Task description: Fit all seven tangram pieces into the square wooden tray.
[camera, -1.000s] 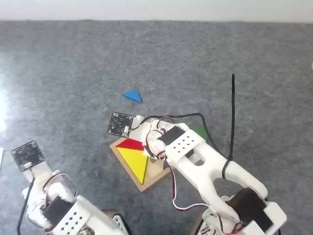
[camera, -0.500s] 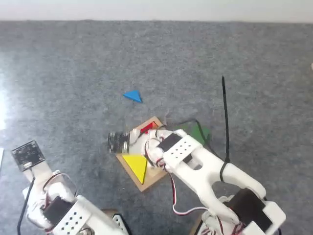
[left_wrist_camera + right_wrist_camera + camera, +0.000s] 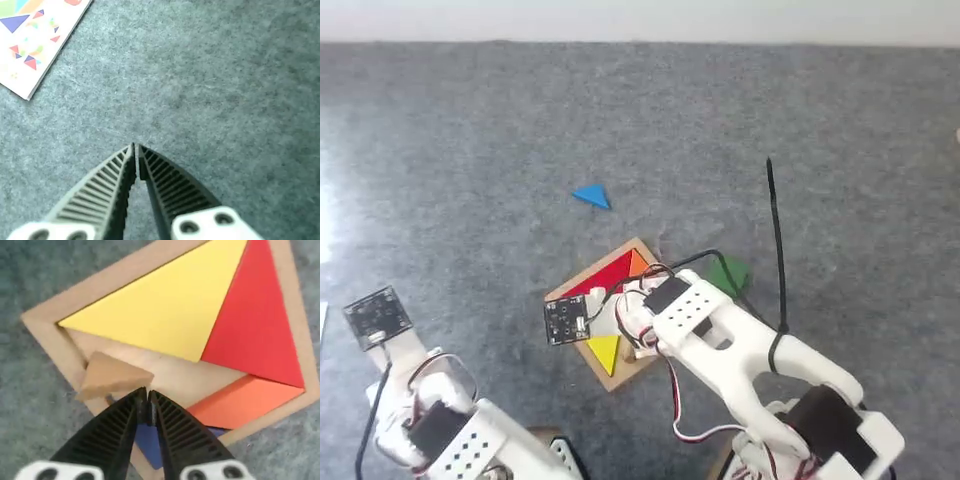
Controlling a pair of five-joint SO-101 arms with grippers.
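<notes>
- Right gripper (image 3: 145, 394) is hanging with its jaws pressed together on nothing, tips low over the square wooden tray (image 3: 120, 277) and just beside one corner of the tan triangle (image 3: 112, 376)
- That tan triangle is sitting in the tray's corner beside the yellow triangle (image 3: 160, 315) – it looks to be riding up on the rim rather than lying flat, though this is hard to make out
- Red triangle (image 3: 250, 320) and orange piece (image 3: 240, 400) are lying seated; a dark blue piece (image 3: 146, 442) is showing mostly hidden under the gripper
- Two pieces are waiting on the desk (image 3: 470, 150): the green piece (image 3: 728, 272) just beside the tray and partly covered by the right arm, and the blue triangle (image 3: 591, 196) well apart on the tray's far side – the right arm is judged the nearer to both
- Left gripper (image 3: 136, 149) is resting closed and empty over bare desk, well apart from the tray, with a printed sheet (image 3: 35, 35) near it
</notes>
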